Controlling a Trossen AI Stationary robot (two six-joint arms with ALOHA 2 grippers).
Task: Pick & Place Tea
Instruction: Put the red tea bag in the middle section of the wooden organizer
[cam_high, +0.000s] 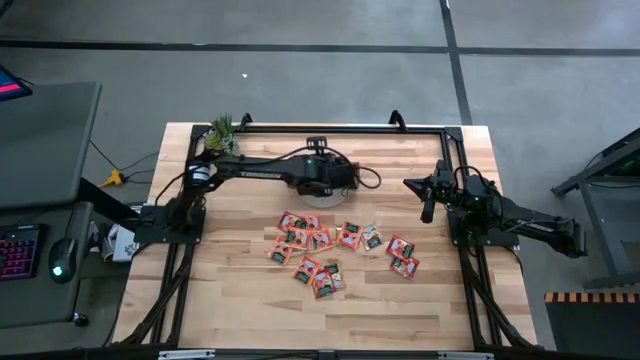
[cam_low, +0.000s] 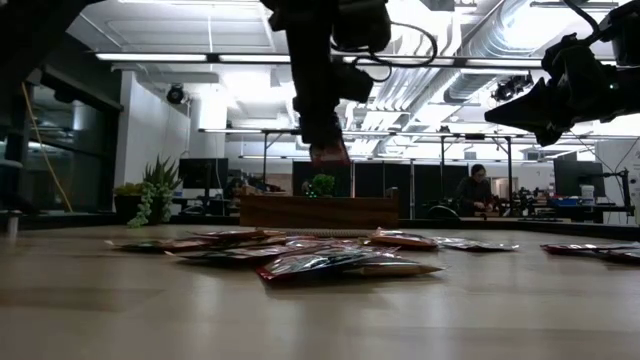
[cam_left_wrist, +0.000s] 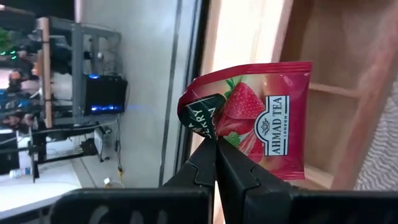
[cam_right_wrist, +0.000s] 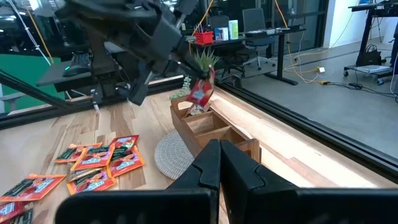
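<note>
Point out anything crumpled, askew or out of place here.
The red tea sachet in the left gripper has one corner folded over where it is pinched. The other sachets lie scattered and overlapping on the table. Nothing else stands out.

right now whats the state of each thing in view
left gripper: fingers shut on a red tea sachet, held above the wooden tray
right gripper: fingers shut, empty, off to the right
loose tea sachets: lying scattered on the table
</note>
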